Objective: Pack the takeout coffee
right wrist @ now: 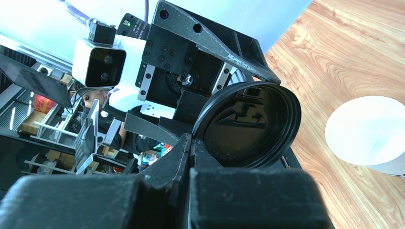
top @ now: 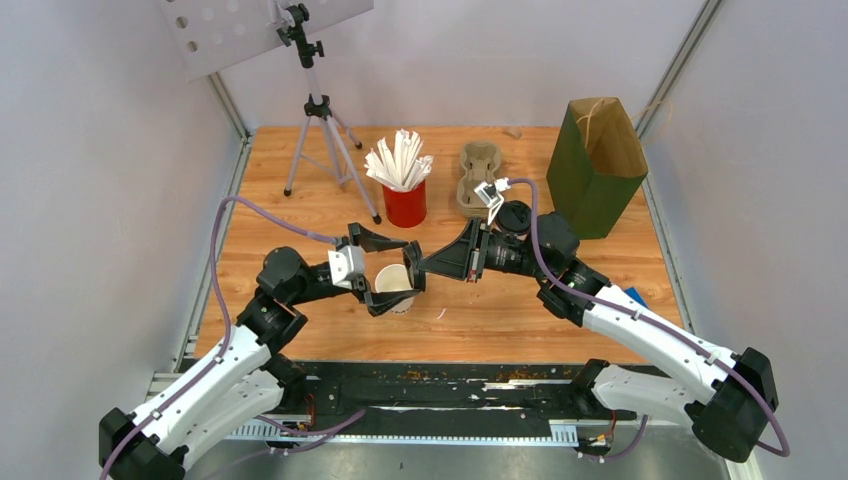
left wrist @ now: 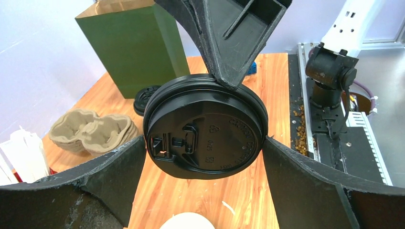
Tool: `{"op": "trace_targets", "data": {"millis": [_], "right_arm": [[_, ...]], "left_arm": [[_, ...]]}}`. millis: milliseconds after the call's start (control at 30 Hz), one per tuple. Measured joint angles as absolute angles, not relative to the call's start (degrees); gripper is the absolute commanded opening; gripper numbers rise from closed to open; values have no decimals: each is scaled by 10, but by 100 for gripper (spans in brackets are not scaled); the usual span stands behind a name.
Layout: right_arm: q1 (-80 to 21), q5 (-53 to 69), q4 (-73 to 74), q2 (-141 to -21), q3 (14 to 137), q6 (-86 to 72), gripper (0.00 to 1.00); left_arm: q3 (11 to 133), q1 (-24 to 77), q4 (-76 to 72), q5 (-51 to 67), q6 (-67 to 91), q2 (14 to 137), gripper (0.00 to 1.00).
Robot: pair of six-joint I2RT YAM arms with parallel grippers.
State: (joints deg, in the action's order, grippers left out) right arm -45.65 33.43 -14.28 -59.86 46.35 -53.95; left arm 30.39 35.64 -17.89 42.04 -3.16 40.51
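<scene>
A white paper cup (top: 394,285) stands open-topped mid-table, its rim also at the bottom of the left wrist view (left wrist: 186,222) and at the right of the right wrist view (right wrist: 370,131). My right gripper (top: 421,262) is shut on the edge of a black lid (left wrist: 205,133), holding it on edge above the table. My left gripper (top: 388,270) is open, its fingers (left wrist: 114,176) standing wide on either side of that lid, close to its rim. In the right wrist view the lid (right wrist: 248,124) sits just past my pinched right gripper (right wrist: 192,140). Spare black lids lie near the bag.
A red cup of white straws (top: 405,195) and a beige pulp tray (top: 478,175) stand behind the grippers. A green paper bag (top: 595,165) stands open at the back right. A tripod (top: 320,140) is at the back left.
</scene>
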Motion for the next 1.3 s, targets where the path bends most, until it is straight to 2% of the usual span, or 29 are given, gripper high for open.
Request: {"op": "trace_targets", "data": {"millis": [267,400,467,567,667,833,933,1300], "right_arm": [[-457,335,-144,-599,463,-540,3],[-457,335,-143,-599,463,-540,9],[-457,334,-143,-599,463,-540,14],[-457,332,-140,-599,463,-540,27],[-457,325,-130,-597,463,-534,48],[-457,288,-69,-567,463,-502,75],[-457,253,-11,-532,463,-472,98],[-457,129,136,-446,465,-370,100]], "left_arm": [[304,356,-177,431,-39,402,80],[304,356,-171,432,-47,402,79],[304,356,-163,431,-51,402,79],[305,356,-145,425,-57,397,81],[312,356,-102,406,-61,389,81],[356,357,6,357,-66,390,80],[395,357,88,322,-65,402,80],[587,357,379,187,-20,566,75]]}}
